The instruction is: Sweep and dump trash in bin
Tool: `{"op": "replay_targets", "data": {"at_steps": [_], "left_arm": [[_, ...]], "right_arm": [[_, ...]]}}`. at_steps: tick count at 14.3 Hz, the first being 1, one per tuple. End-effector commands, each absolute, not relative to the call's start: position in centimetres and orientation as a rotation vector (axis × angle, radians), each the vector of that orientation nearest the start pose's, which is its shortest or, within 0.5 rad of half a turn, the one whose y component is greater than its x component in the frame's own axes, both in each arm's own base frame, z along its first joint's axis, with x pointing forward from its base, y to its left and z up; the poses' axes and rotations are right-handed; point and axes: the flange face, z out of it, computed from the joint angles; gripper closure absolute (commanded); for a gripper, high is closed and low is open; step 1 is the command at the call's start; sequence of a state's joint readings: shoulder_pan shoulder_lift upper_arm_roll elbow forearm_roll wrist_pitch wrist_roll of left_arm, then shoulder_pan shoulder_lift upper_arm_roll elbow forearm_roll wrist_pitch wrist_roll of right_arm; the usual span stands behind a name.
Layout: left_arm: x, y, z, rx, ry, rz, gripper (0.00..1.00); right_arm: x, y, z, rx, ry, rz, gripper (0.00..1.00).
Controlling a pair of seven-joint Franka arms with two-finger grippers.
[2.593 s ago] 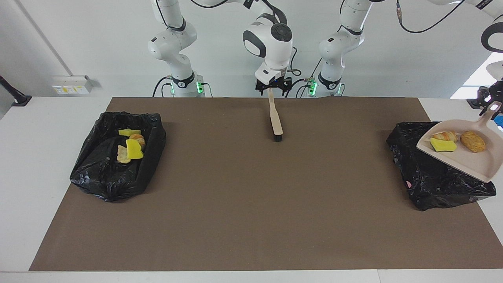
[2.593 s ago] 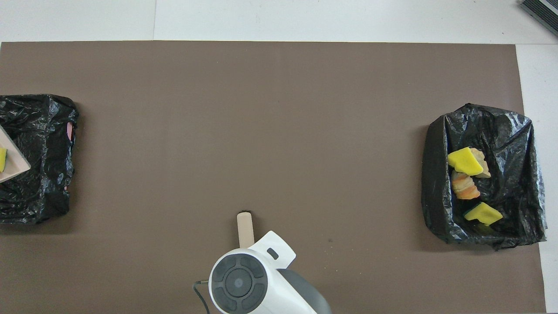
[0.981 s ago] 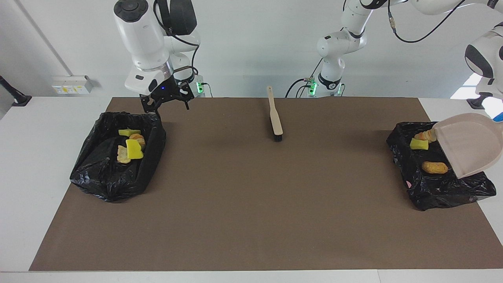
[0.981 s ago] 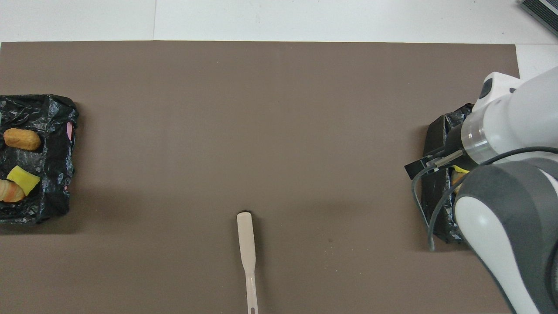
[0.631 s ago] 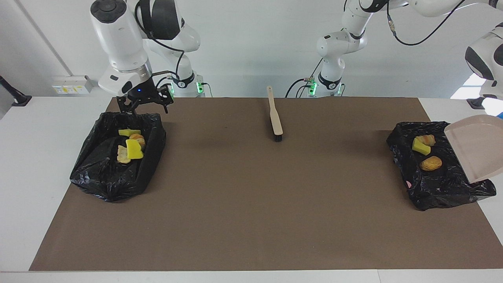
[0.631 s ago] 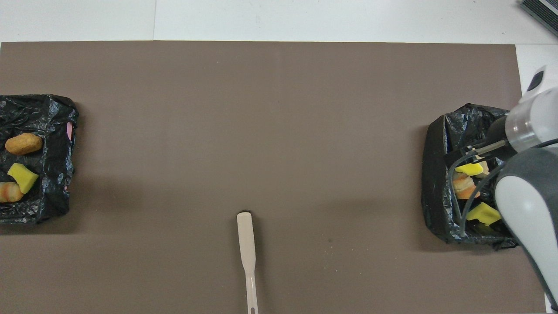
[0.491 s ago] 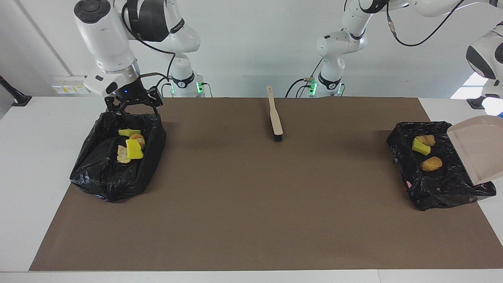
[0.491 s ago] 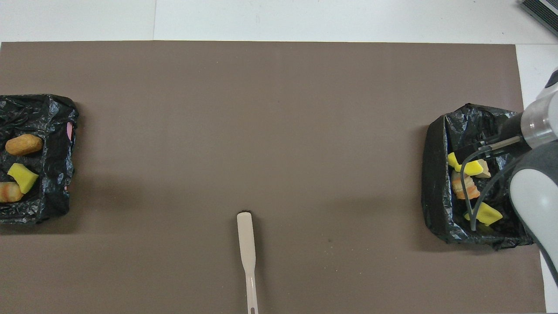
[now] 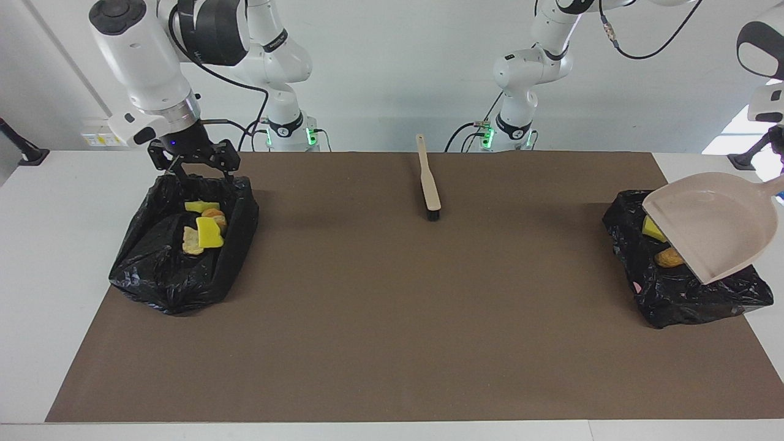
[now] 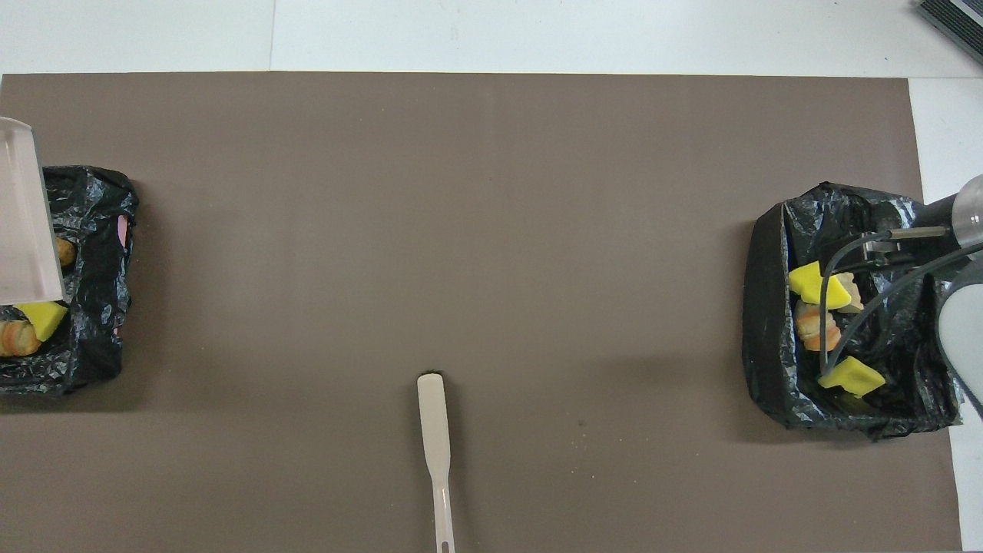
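The left fingers (image 9: 779, 184), clamped on the dustpan (image 9: 710, 226) handle, hold it empty over a bin (image 9: 680, 288) holding trash (image 9: 669, 257). The right fingers (image 9: 193, 166) hang spread above the other bin (image 9: 177, 269). Swinging low, the dustpan could snag the bag.

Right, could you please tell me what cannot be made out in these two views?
- Left gripper: mostly cut off by the facing view's edge, where the dustpan handle runs out; absent from the overhead view.
- Trash in the bin at the left arm's end: partly covered by the dustpan in both views.
- Brush: handle tip cut off by the overhead view's bottom edge.
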State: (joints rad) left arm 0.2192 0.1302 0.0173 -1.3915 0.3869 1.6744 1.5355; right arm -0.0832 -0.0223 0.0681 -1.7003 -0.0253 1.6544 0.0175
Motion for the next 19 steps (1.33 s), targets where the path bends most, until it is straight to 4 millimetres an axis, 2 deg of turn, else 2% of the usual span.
{"op": "replay_targets", "data": {"at_steps": [1, 5, 7, 9, 11, 13, 15, 19], "left_arm": [[55.5, 14.6, 65.2, -2.524, 1.416, 0.162, 1.0], [53.8, 4.6, 62.7, -2.708, 1.28, 0.134, 1.0], [52.2, -1.2, 60.7, -2.788, 1.095, 0.142, 1.0], [51.9, -6.6, 58.9, -2.855, 0.967, 0.117, 1.0], [51.9, -10.5, 57.7, -2.94, 0.801, 0.06, 1.0], [51.6, -14.1, 55.2, -3.038, 0.646, -0.003, 1.0], [51.5, -18.0, 53.2, -3.06, 0.592, -0.088, 1.0], [52.1, -25.8, 48.4, -3.152, 0.401, -0.149, 1.0]], "right_arm": [[53.5, -1.5, 60.2, -3.138, 0.131, 0.048, 0.0], [52.9, -1.0, 60.8, -3.141, 0.126, 0.051, 0.0], [52.6, -1.2, 60.8, -3.143, 0.112, 0.07, 0.0], [52.7, -1.3, 60.9, -3.142, 0.119, 0.061, 0.0], [52.7, -1.2, 60.9, -3.142, 0.116, 0.053, 0.0], [52.7, -1.2, 60.9, -3.142, 0.116, 0.053, 0.0], [52.7, -1.3, 60.9, -3.142, 0.119, 0.053, 0.0], [52.7, -1.2, 60.9, -3.142, 0.116, 0.053, 0.0]]}}
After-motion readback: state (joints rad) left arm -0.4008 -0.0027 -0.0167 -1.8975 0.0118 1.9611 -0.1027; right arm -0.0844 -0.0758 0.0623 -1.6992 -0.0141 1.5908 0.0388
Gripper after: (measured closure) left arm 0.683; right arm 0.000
